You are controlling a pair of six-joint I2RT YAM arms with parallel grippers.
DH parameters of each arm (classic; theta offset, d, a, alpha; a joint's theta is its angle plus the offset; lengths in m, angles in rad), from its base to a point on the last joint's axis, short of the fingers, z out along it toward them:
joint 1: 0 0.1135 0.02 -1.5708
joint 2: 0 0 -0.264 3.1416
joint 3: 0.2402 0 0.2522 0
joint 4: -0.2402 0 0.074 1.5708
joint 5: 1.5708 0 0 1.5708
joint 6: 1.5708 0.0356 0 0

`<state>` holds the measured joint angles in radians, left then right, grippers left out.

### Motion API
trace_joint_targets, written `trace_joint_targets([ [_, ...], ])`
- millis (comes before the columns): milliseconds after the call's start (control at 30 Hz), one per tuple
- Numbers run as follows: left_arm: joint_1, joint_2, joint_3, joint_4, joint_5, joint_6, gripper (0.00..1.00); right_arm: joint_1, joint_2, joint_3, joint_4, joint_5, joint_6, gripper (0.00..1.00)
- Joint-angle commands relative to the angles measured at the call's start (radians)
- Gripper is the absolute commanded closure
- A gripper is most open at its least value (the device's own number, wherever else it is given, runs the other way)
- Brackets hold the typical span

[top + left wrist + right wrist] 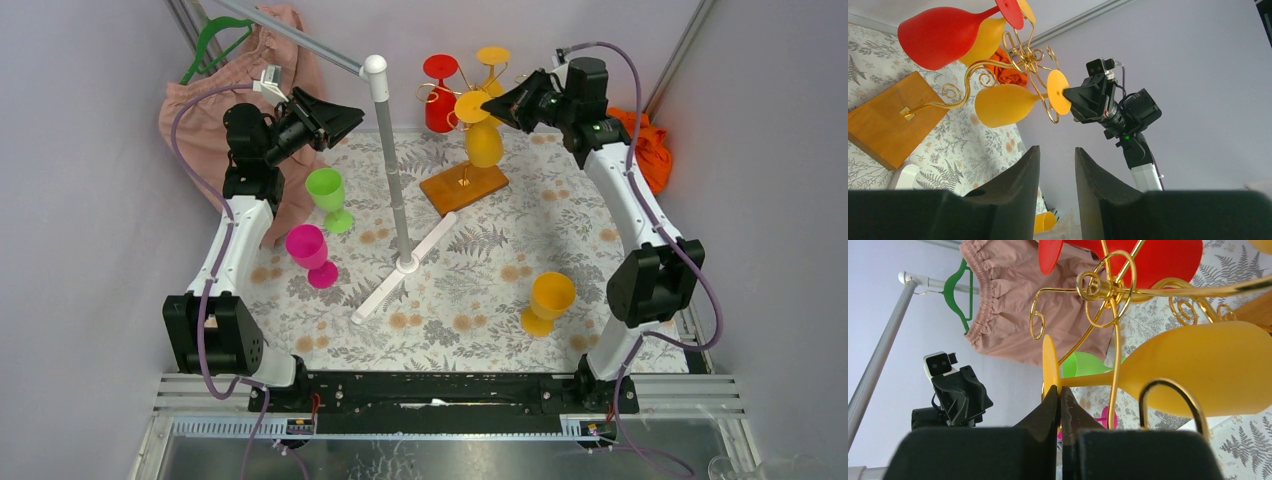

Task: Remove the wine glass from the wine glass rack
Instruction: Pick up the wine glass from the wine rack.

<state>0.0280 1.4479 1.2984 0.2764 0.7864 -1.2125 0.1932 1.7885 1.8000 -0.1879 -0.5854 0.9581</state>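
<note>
The wine glass rack (452,95) is gold wire on a wooden base (463,186). A yellow wine glass (483,143) hangs bowl-down from one arm, with a red glass (440,108) and another yellow glass (493,57) on other arms. My right gripper (494,103) is shut on the rim of the hanging yellow glass's foot (1048,365), seen in the right wrist view (1059,389) and the left wrist view (1074,96). The glass's stem still sits in the rack's wire loop (1115,355). My left gripper (352,114) is open and empty (1057,149), raised left of the rack.
A white-and-grey pole stand (392,160) with a white cross foot (405,266) stands between the arms. A green glass (327,192), a pink glass (310,250) and a yellow glass (548,300) stand on the floral cloth. A pink garment (255,75) hangs back left; an orange cloth (650,140) lies back right.
</note>
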Motion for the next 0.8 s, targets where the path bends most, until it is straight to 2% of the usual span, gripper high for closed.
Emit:
trace_joint_targets([
  [0,0.003,0.008,-0.007,-0.001,0.013,0.022,0.61,-0.016,-0.091,-0.03,0.069,0.001,-0.013,1.0],
  [267,0.003,0.012,-0.003,-0.017,0.007,0.032,0.61,-0.017,-0.181,-0.149,0.134,-0.054,0.02,1.0],
  [500,0.002,0.022,-0.011,-0.016,0.005,0.035,0.61,-0.017,-0.334,-0.317,0.178,-0.103,0.047,1.0],
  [600,0.003,0.025,-0.018,-0.012,0.008,0.037,0.62,-0.017,-0.413,-0.398,0.248,-0.139,0.087,1.0],
  [767,0.004,0.044,-0.028,0.043,0.055,0.022,0.62,-0.017,-0.522,-0.496,0.457,-0.219,0.221,1.0],
])
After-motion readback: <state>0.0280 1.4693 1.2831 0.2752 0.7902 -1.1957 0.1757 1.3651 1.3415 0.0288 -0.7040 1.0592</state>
